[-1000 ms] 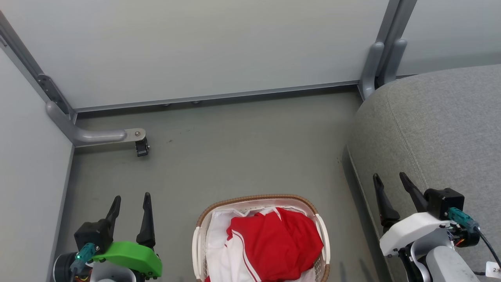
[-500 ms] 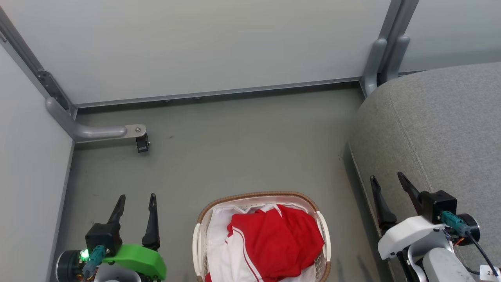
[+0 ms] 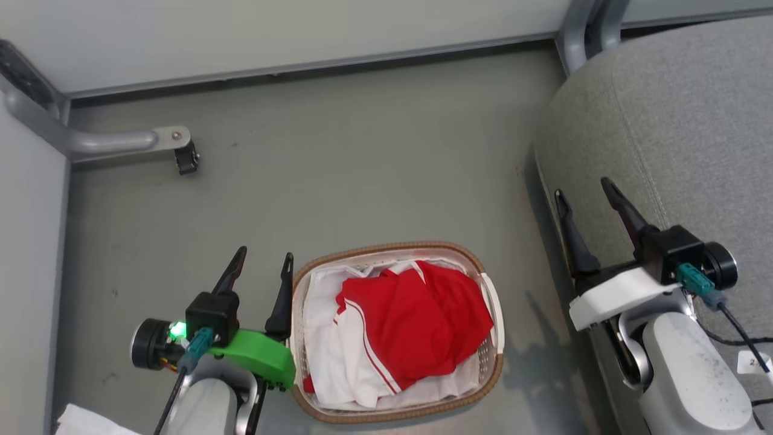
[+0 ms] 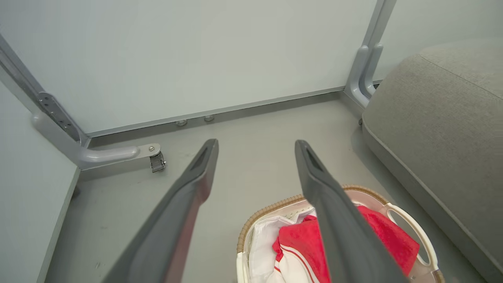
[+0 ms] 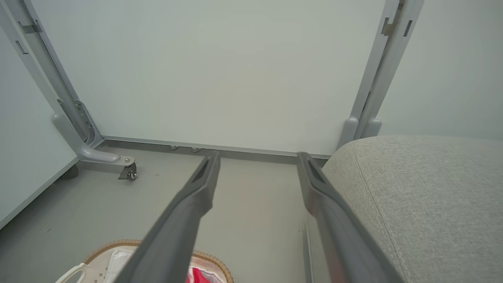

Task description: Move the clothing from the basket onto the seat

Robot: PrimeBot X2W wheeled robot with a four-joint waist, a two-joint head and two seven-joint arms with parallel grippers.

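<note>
Head view: bright red, white-striped soft clothing (image 3: 416, 320) lies heaped in the oval white plastic basket (image 3: 386, 248) near the large grey fabric seat (image 3: 682, 121). Left gripper (image 3: 266, 254), beside the basket, and right gripper (image 3: 582, 187), by the seat, gape empty. Probably the approach; next, 1 gripper must descend onto the heap.

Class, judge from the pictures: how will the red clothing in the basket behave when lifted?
Probably floppy: the clothing lies crumpled in soft folds, so it should sag and drape. Likely light for its bulk, looking like thin fabric. It might snag the white liner underneath.
</note>
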